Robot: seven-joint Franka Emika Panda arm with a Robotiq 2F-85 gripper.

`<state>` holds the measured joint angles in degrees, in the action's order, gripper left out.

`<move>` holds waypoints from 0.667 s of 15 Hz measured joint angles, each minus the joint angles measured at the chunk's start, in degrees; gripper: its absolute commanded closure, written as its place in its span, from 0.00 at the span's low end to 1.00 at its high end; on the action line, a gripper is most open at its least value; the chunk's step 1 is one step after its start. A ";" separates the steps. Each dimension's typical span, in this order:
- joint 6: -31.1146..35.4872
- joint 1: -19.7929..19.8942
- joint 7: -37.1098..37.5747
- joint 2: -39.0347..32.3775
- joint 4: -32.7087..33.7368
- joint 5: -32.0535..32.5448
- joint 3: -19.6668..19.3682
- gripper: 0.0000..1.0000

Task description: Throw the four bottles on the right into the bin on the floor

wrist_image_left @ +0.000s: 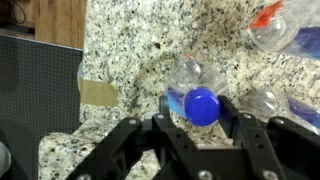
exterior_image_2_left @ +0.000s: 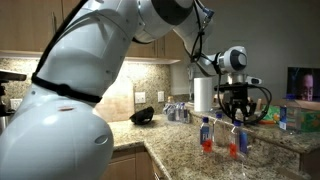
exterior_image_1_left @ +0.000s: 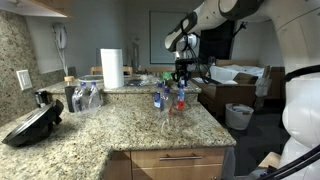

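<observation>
Three small clear bottles with blue caps stand near the counter's end in both exterior views (exterior_image_1_left: 160,98) (exterior_image_2_left: 206,135). My gripper (exterior_image_1_left: 181,80) (exterior_image_2_left: 237,118) is right over one of them (exterior_image_1_left: 181,100) (exterior_image_2_left: 238,143). In the wrist view the fingers (wrist_image_left: 200,108) are closing on both sides of its blue cap (wrist_image_left: 203,104). The bottle still seems to rest on the counter. Another bottle with a red label (wrist_image_left: 275,22) stands further off, and a clear one (wrist_image_left: 266,100) is beside the right finger. The pale grey bin (exterior_image_1_left: 239,117) stands on the floor beyond the counter.
A white paper-towel roll (exterior_image_1_left: 112,68) (exterior_image_2_left: 203,95) stands at the back of the granite counter (exterior_image_1_left: 120,125). A black appliance (exterior_image_1_left: 32,125) and clear containers (exterior_image_1_left: 85,96) sit on the counter's left part. The counter's edge (wrist_image_left: 82,90) drops to dark floor in the wrist view.
</observation>
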<state>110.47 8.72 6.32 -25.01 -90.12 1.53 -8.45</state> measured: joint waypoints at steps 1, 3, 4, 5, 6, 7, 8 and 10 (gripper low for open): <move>-0.88 0.03 -0.01 -0.26 0.30 0.00 -0.04 0.83; -2.46 0.09 -0.01 -0.68 1.24 0.00 -0.11 0.87; -3.25 0.14 -0.02 -0.82 1.56 0.00 -0.14 0.86; -3.78 0.18 -0.02 -0.90 1.74 0.00 -0.17 0.86; -4.27 0.22 -0.02 -0.92 1.81 0.00 -0.23 0.86; -4.74 0.29 -0.02 -0.93 1.88 0.00 -0.38 0.86; -5.30 0.39 -0.02 -0.91 1.95 0.00 -0.64 0.86; -6.76 1.16 -0.02 -0.58 2.05 -0.09 -1.44 0.86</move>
<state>103.71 9.87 6.30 -25.59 -88.07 1.44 -9.89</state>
